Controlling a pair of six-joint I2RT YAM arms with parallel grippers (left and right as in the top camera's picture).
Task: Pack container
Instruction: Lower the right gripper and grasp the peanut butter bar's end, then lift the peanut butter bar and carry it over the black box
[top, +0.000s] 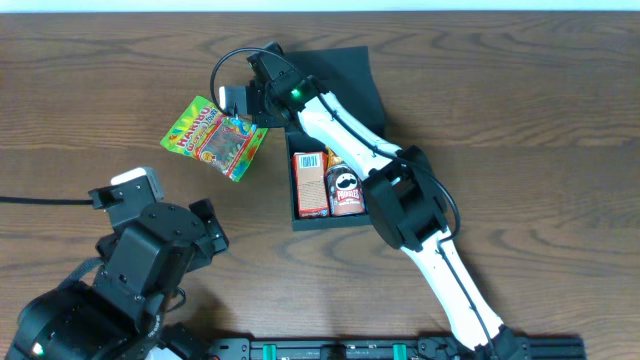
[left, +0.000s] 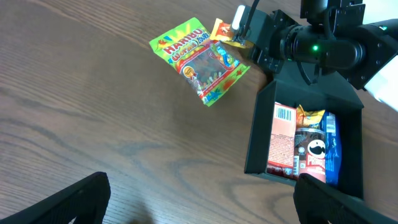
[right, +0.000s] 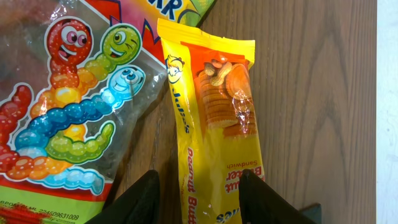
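Tabletop (top: 520, 120) of dark wood, right claw (right: 199, 177) apart astride yellow packet (right: 214, 124), left claw (left: 204, 180) wide apart.

The gummy bag (top: 214, 137) is green with rainbow worms, the cracker packet (right: 214, 124) yellow-orange, the container (left: 255, 137) black.

We see a dark brown wooden table (top: 80, 80) with streaky grain running side to side, filling nearly the whole overhead view. Along its far edge we make out a thin pale strip (top: 320, 5). The light is soft and even, leaving a faint sheen on the wood.
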